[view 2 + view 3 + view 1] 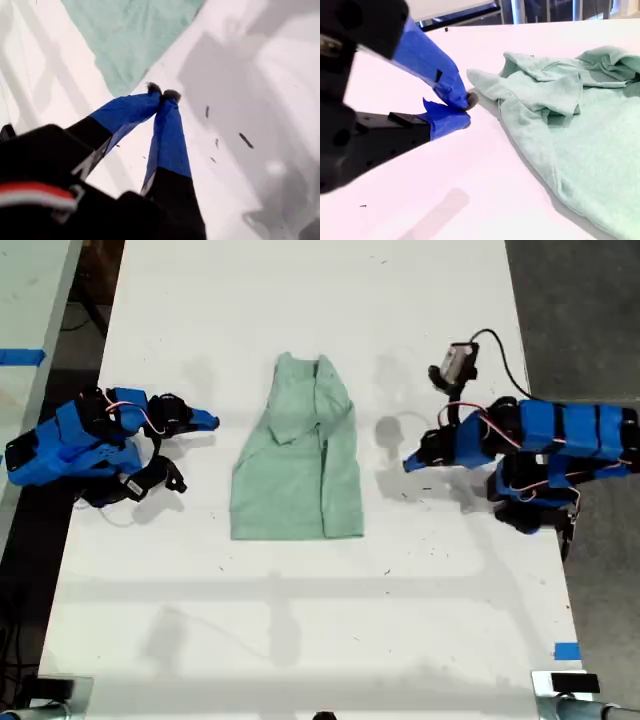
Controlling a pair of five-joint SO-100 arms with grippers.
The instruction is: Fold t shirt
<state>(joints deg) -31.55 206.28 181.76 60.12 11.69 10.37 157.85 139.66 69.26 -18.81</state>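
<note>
On the exterior view's left, my second gripper (208,421) rests with its jaws together on nothing, near the t shirt (298,452). That shirt lies folded lengthwise at the middle of the white worktop (300,620). On the exterior view's right, my first gripper (410,463) is likewise closed and empty, just beside the shirt.
</note>
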